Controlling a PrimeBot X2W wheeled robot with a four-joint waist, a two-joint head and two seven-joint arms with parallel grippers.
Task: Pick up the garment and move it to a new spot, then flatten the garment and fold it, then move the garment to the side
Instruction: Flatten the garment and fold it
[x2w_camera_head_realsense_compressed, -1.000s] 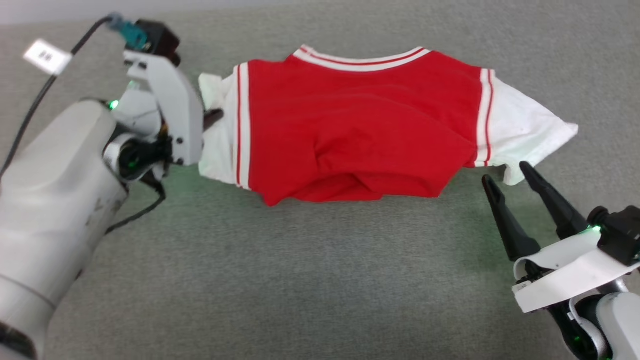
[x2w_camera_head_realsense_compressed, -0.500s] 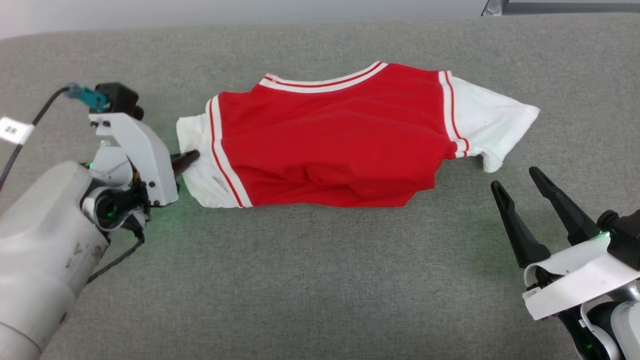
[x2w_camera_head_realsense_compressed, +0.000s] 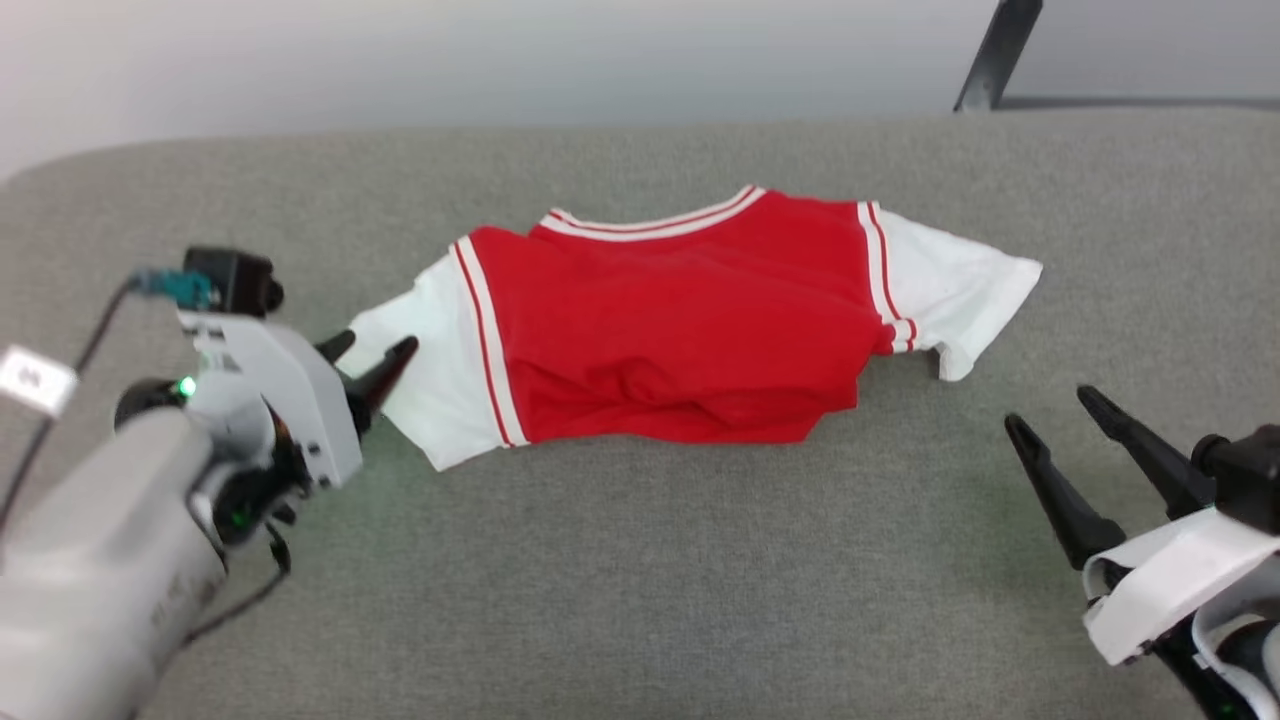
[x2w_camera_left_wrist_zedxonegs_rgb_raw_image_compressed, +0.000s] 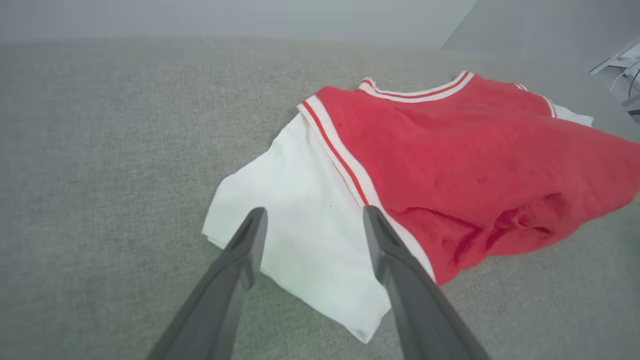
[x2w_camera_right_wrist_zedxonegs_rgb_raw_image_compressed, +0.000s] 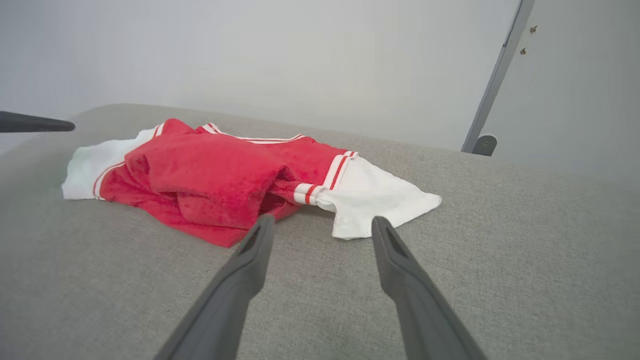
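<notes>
Head view: garment (x2w_camera_head_realsense_compressed: 680, 330) on grey surface (x2w_camera_head_realsense_compressed: 640, 560)

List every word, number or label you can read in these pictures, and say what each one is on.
White tag, at the head view's left edge: dark marks, too blurred to read.
Jersey: no lettering on the side that shows, only red and white striped trim.
No other text can be read.

grey fabric surface (x2w_camera_head_realsense_compressed: 640, 580); pale wall (x2w_camera_head_realsense_compressed: 500, 60) behind; dark metal post (x2w_camera_head_realsense_compressed: 990, 55) right
</notes>
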